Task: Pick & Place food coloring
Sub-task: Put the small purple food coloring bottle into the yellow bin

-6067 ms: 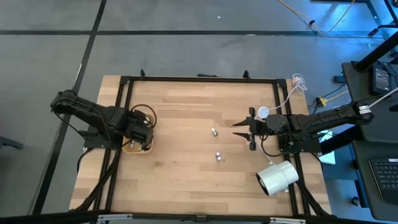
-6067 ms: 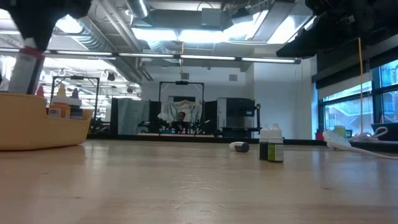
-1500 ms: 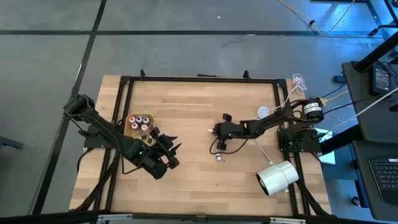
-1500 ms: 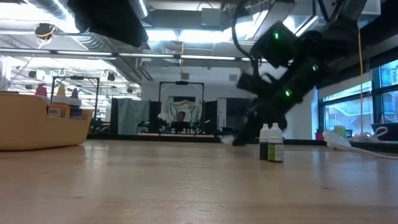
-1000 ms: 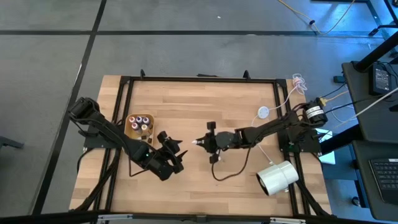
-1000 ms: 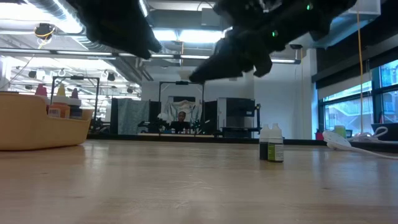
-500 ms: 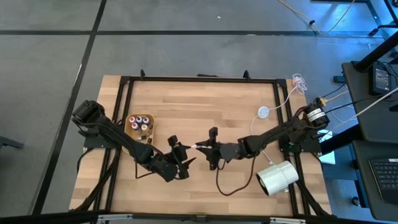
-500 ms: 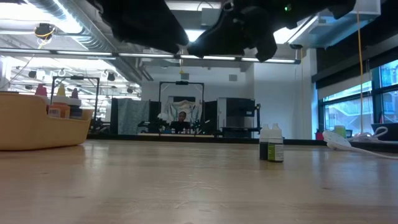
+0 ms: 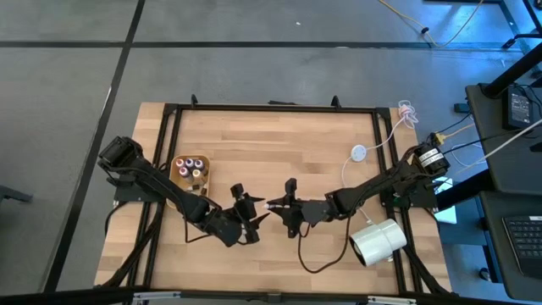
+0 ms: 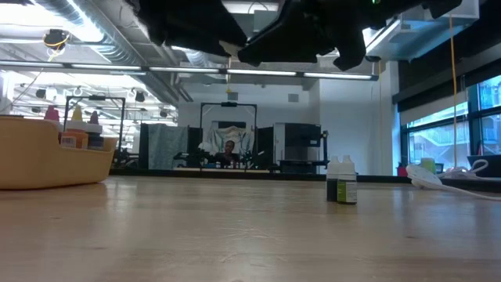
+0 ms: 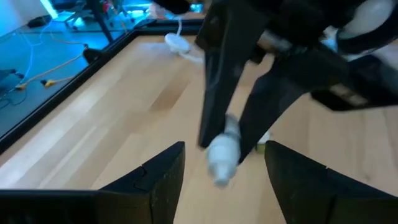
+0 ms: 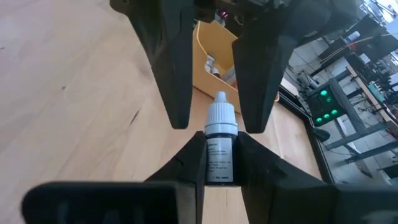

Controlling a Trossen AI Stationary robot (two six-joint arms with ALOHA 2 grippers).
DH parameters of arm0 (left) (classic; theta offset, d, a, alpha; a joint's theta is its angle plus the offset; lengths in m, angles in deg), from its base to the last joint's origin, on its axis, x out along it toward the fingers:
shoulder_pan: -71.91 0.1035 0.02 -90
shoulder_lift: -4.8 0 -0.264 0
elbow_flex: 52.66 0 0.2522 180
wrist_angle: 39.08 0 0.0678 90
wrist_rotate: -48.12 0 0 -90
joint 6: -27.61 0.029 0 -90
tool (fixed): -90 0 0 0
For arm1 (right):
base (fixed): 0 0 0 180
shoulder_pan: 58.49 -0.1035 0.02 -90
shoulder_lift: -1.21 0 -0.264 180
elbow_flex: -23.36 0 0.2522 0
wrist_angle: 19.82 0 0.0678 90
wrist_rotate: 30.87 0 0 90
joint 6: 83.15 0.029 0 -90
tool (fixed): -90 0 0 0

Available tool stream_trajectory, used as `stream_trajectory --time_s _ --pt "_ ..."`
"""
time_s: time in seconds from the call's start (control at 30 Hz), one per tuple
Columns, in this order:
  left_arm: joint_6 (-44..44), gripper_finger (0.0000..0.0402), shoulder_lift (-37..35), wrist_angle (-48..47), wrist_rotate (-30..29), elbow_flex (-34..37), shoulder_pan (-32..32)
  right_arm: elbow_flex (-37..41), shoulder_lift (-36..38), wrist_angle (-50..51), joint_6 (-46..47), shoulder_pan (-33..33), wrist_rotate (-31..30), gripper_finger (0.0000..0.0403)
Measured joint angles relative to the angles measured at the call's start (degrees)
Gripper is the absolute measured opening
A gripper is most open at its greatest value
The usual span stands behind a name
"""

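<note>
Food coloring comes first: one small dropper bottle (image 12: 219, 142), white-capped with a pale printed label, is pinched between the fingers of the right gripper (image 9: 273, 205), cap pointing toward the left gripper (image 9: 254, 211). In the high view this handover spot sits just below the centre of the frame, above the wooden table (image 9: 279, 144). The left gripper's fingers are spread wide on either side of the bottle's cap; in the right wrist view they frame the white cap from the upper part of the picture, and whether they touch it cannot be told.

Two more bottles (image 10: 341, 181) stand upright and side by side on the table, right of centre in the low view, dark-bodied with white caps. Further bottles sit in the tan tray (image 9: 177, 172), left of centre in the high view, their coloured caps showing from above; in the low view the tray is at the left edge.

A large white cylinder (image 9: 378, 241) lies on its side at the lower right of the high view, near the table's right edge. White cable (image 9: 385, 131) trails at the upper right of the table.
</note>
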Motion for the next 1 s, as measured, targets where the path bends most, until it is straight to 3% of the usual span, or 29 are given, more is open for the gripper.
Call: stream_trajectory --time_s 0.7,1.0 --pt "1.5 0.0068 -0.1 1.1 0.9 0.0 0.5 0.0 0.0 -0.4 0.1 0.0 -1.5 0.0078" --pt "1.1 0.0062 -0.1 0.1 1.1 0.0 0.5 0.0 0.0 -0.4 0.2 0.0 -1.4 0.0085"
